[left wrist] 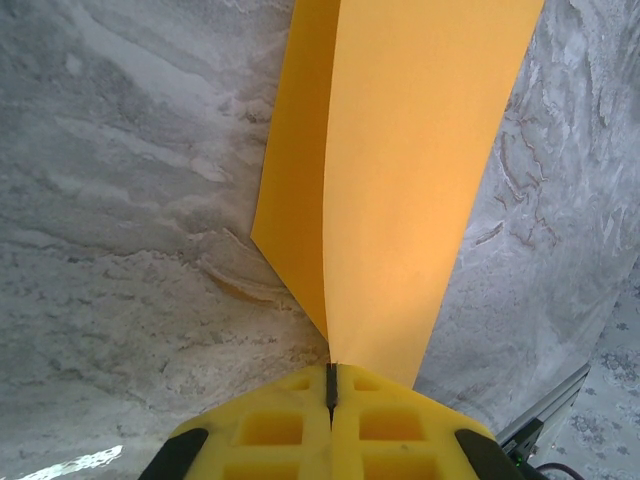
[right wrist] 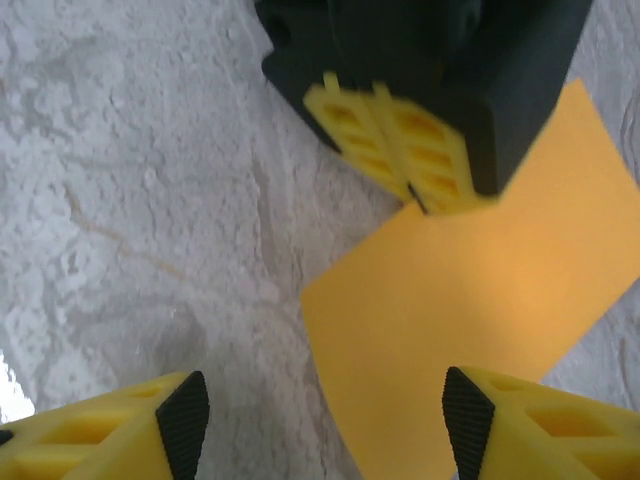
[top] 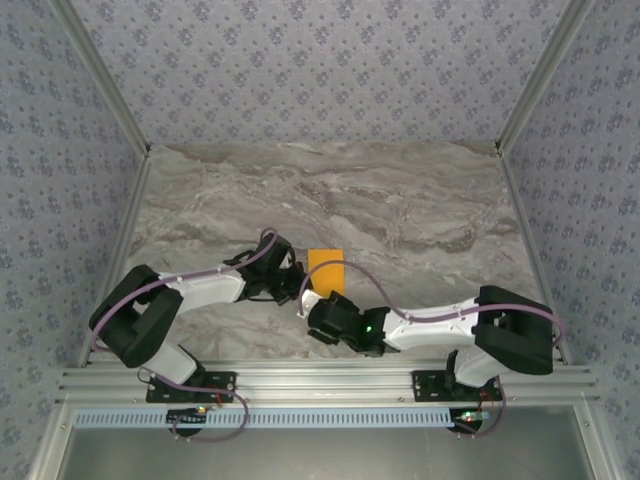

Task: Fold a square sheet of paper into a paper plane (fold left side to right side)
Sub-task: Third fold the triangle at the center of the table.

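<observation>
Left fingers [left wrist: 270,435] pinch the light, floppy-looking square sheet of paper [left wrist: 400,180] by its edge; right fingers [right wrist: 530,425] stand apart.

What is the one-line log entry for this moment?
paper: folded over | left end effector: shut on paper edge | right end effector: open, by paper

Sheet of paper [left wrist: 410,180] on the table [top: 400,210], one edge pinched in the closed left gripper [left wrist: 331,385] and running forward from its fingertips; the right gripper [right wrist: 325,410], jaws apart, faces it, the sheet just ahead of its fingers, the left gripper beyond.
</observation>
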`<state>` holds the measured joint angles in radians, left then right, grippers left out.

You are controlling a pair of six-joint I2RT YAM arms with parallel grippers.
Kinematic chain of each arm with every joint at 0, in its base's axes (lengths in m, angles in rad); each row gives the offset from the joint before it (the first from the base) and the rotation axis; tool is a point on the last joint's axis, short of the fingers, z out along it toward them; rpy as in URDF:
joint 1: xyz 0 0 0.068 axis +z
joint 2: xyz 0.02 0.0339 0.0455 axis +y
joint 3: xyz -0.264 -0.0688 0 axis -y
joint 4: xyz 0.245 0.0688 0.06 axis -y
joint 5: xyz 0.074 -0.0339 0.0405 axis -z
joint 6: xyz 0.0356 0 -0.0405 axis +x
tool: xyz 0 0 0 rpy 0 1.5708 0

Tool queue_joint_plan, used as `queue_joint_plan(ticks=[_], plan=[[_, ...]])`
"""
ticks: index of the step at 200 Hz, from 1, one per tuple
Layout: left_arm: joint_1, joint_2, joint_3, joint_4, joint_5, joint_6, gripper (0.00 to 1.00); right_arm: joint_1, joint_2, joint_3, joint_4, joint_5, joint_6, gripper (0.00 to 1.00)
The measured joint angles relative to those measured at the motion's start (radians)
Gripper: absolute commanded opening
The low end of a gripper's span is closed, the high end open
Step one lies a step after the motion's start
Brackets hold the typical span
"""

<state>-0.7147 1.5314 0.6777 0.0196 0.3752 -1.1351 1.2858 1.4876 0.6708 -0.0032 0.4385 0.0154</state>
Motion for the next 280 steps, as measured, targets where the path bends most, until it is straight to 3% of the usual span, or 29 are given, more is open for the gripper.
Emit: queue_joint_plan(ticks=[45, 129, 148, 167, 204, 229, 254, 280], plan=[[0.0, 0.0, 0.0, 0.0, 0.003, 0.0, 0.0, -0.027, 0.046, 0.043, 0.026, -0.008, -0.045, 0.51], [0.0, 0.0, 0.0, -0.004, 0.002, 0.003, 0.04, -0.053, 0.069, 0.058, 0.035, -0.08, -0.077, 0.0], [0.002, 0.0, 0.001, -0.02, 0.002, 0.014, 0.1, -0.067, 0.069, 0.058, 0.033, -0.117, -0.068, 0.0], [0.014, -0.01, 0.001, -0.042, 0.002, 0.031, 0.26, -0.089, 0.067, 0.058, 0.032, -0.162, -0.064, 0.0], [0.089, -0.1, 0.001, -0.112, -0.001, 0.093, 0.47, -0.13, 0.052, 0.058, 0.032, -0.245, -0.051, 0.0], [0.138, -0.181, 0.002, -0.153, -0.001, 0.137, 0.46, -0.154, 0.052, 0.058, 0.029, -0.288, -0.04, 0.0], [0.158, -0.198, 0.022, -0.186, 0.005, 0.193, 0.35, -0.175, 0.052, 0.058, 0.028, -0.328, -0.031, 0.0], [0.158, -0.114, 0.12, -0.201, 0.045, 0.255, 0.24, -0.197, 0.052, 0.058, 0.025, -0.37, -0.019, 0.0]])
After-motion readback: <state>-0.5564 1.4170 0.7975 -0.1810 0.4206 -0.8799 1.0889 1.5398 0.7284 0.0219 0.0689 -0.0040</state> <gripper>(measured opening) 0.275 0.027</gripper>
